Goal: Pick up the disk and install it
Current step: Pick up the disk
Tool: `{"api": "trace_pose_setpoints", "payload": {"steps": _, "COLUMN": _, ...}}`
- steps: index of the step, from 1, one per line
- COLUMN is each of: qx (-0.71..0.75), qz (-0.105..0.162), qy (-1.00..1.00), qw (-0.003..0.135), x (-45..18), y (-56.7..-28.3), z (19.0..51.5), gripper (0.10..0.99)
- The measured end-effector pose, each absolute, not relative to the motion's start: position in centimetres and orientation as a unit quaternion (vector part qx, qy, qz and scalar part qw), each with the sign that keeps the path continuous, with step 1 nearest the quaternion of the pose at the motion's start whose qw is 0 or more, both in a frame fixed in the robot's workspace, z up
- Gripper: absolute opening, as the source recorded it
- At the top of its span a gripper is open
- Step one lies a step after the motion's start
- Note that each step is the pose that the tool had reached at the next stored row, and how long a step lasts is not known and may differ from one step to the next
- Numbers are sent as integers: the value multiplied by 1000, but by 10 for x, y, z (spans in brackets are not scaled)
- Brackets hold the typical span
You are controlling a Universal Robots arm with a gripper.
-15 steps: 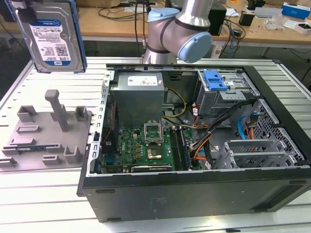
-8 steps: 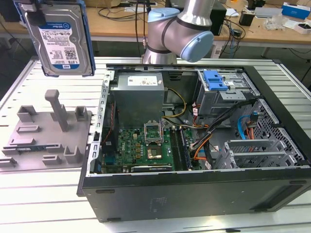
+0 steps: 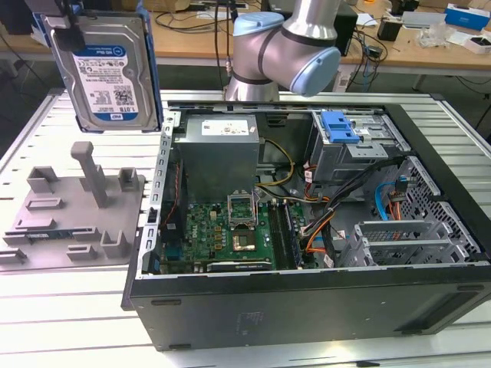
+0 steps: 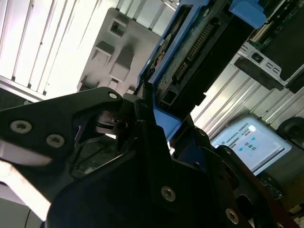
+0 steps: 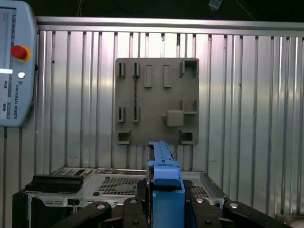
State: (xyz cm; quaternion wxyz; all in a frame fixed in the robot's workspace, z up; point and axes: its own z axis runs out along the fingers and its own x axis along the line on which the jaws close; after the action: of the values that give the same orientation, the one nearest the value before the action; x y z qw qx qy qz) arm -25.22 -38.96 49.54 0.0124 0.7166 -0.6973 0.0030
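The disk (image 3: 107, 69), a silver drive with a white-and-blue label in a blue carrier frame, hangs upright in the air at the exterior view's upper left, above the grey fixture plate (image 3: 69, 207). My gripper (image 3: 65, 17) is shut on its top edge. In the first wrist view the disk's blue frame edge (image 5: 164, 166) stands between the black fingers (image 5: 130, 209), with the fixture plate (image 5: 156, 99) beyond it. In the second wrist view the disk's connector side (image 4: 199, 42) runs out from my gripper (image 4: 147, 118).
An open computer case (image 3: 307, 299) fills the middle and right of the table, holding a motherboard (image 3: 230, 230) and a drive bay with a blue clip (image 3: 337, 126). The arm's joints (image 3: 284, 46) rise behind the case. A teach pendant (image 5: 14, 61) lies beside the fixture plate.
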Motion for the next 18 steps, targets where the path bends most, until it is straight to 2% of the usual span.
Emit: {"api": "trace_pose_setpoints", "payload": {"steps": 18, "qx": 717, "qz": -1, "qy": -697, "qw": 9, "x": -200, "y": -425, "z": 495, "gripper": 369}}
